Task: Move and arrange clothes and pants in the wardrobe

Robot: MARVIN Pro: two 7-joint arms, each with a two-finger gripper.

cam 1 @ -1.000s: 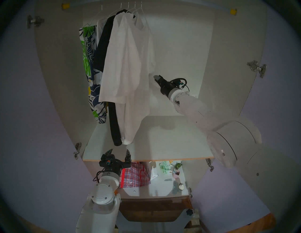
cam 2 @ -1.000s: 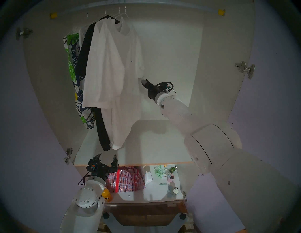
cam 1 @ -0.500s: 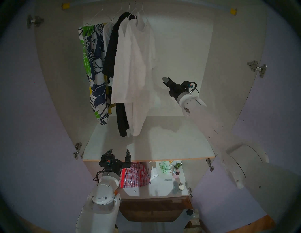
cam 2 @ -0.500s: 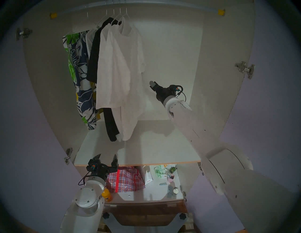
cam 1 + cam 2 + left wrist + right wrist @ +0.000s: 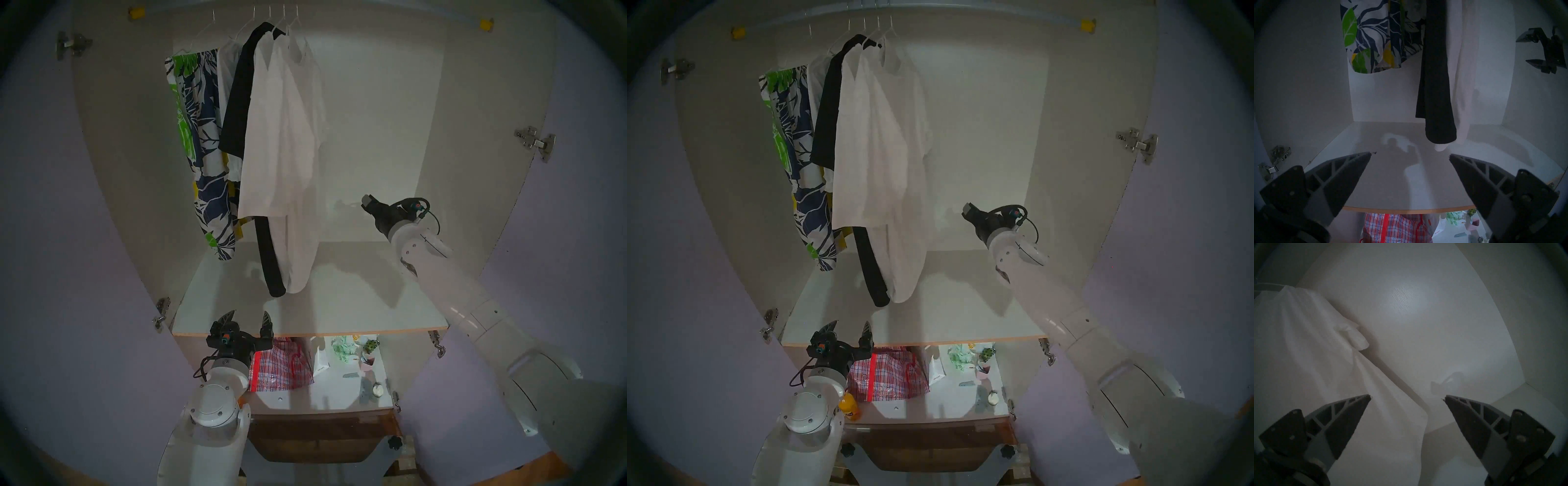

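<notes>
Clothes [image 5: 271, 135] hang bunched on the wardrobe [image 5: 390, 118] rail, up and left of the right hand [image 5: 365, 200], fingers apart and empty, so better reach high for one hanger hook, while the left hand [image 5: 247, 322] waits open below.

five garments hang on five thin wire hangers [image 5: 284, 15] at twelve o'clock in the head view: one leaf-print piece [image 5: 198, 135], one white ruffle-hemmed piece [image 5: 225, 73], one long black piece [image 5: 239, 112] and two white t-shirts [image 5: 271, 142] [image 5: 307, 112]. two yellow rail brackets [image 5: 136, 13] [image 5: 486, 24] show at eleven and one o'clock, and five metal door hinges [image 5: 69, 44] are countable along the two lilac doors [image 5: 51, 237]. two grippers are in view, the left gripper [image 5: 247, 317] at six o'clock and the right gripper [image 5: 367, 201] at three o'clock, with one red plaid bag [image 5: 281, 368] under the one shelf [image 5: 305, 305].
</notes>
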